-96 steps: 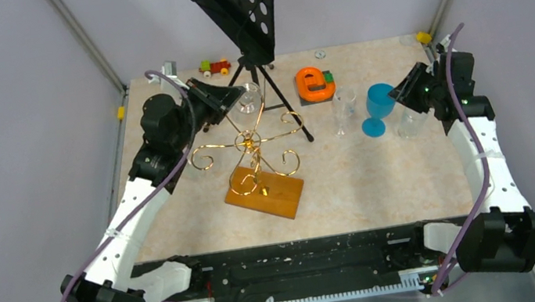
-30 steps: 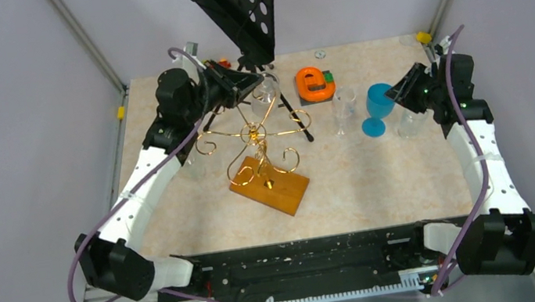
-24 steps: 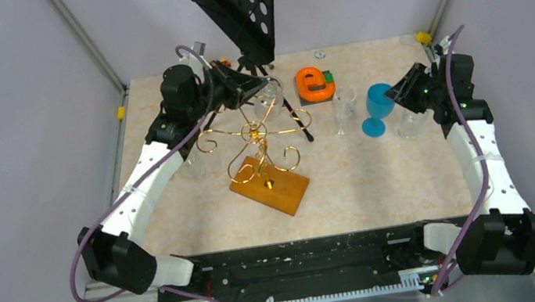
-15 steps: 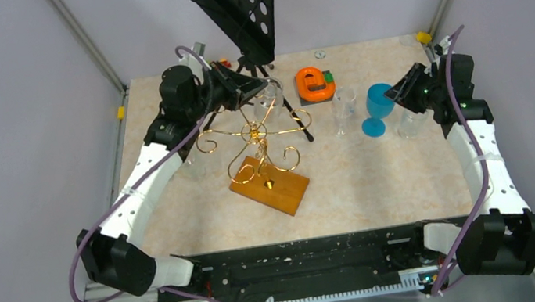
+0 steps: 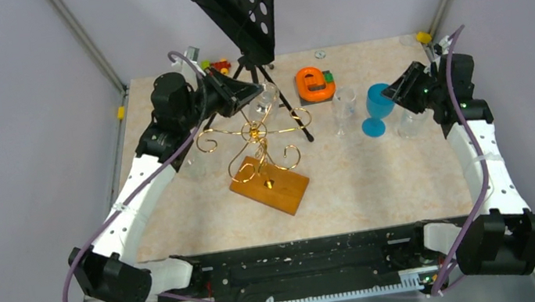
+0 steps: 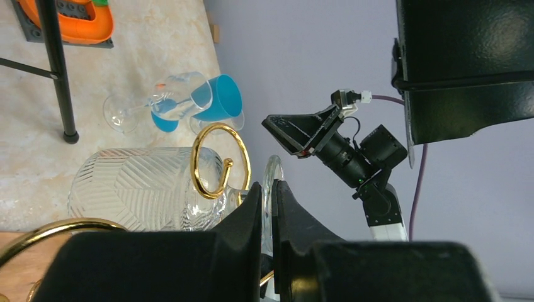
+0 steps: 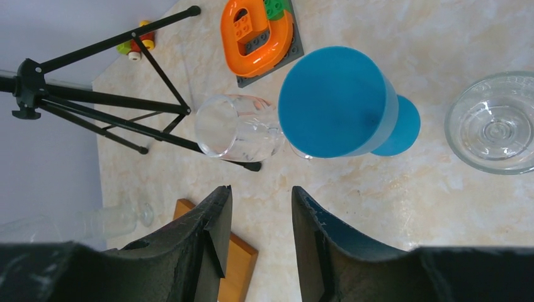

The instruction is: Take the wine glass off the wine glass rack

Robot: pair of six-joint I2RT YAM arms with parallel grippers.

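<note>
Wine glass (image 6: pixel 138 189) lies stem-first in the wine glass rack's (image 5: pixel 269 185) curl, pointing at my left gripper (image 6: pixel 267 207), which pinches its foot. My right gripper (image 7: pixel 258 239) is far off, fingers spread.

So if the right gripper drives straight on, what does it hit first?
Probably the blue goblet, close ahead of the right gripper though slightly off-centre; depth is unclear, so it could slip past to the clear glass beside it.
</note>
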